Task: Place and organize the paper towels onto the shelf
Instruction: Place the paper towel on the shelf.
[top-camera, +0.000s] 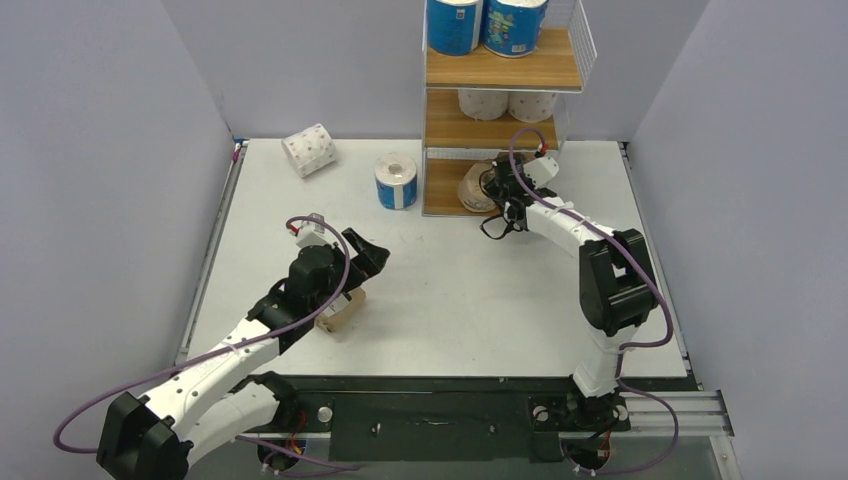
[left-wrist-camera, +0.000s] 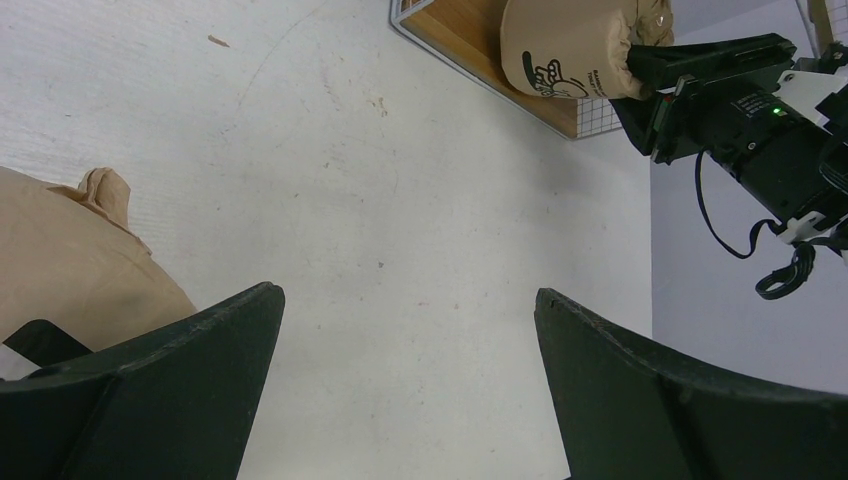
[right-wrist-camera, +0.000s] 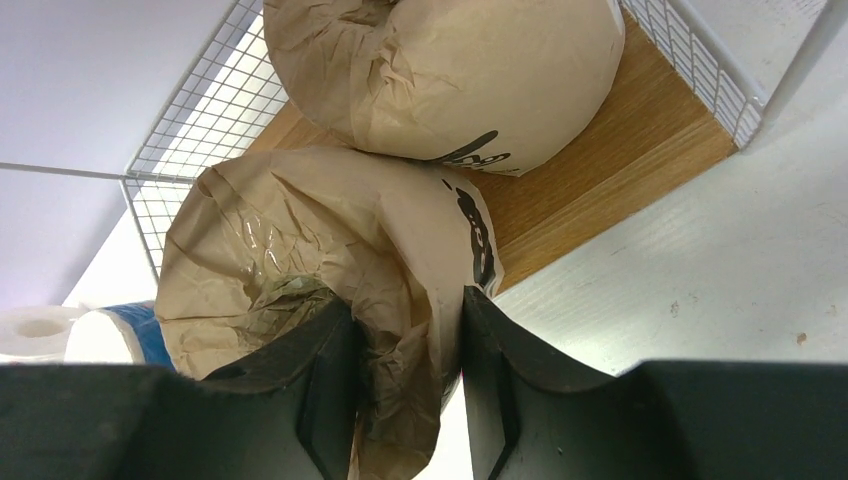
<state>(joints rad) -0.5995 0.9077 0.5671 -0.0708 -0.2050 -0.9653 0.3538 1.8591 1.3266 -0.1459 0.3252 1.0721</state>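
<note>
L gripper (top-camera: 365, 255) low over table (top-camera: 450, 300), fingers (left-wrist-camera: 180, 400) spread wide, nothing btwn them. Loose brown roll (top-camera: 342, 310) lies on table right by L wrist, not gripped.

Further out on table: blue roll (top-camera: 396, 181) upright, just left of shelf (top-camera: 500, 72). Dotted roll (top-camera: 309, 150) on its side near far-left corner.

R gripper (right-wrist-camera: 405, 390) at shelf's lowest tier, fingers pinching crumpled wrapper end of front brown roll (right-wrist-camera: 330, 250). That roll sits at front edge of bottom board (right-wrist-camera: 640, 140). Rear brown roll (right-wrist-camera: 450, 70) touches it from behind, deeper on same board.

Mid tier: 2 white rolls (top-camera: 483, 103) side by side. Top tier: 2 more blue rolls (top-camera: 455, 25).
</note>
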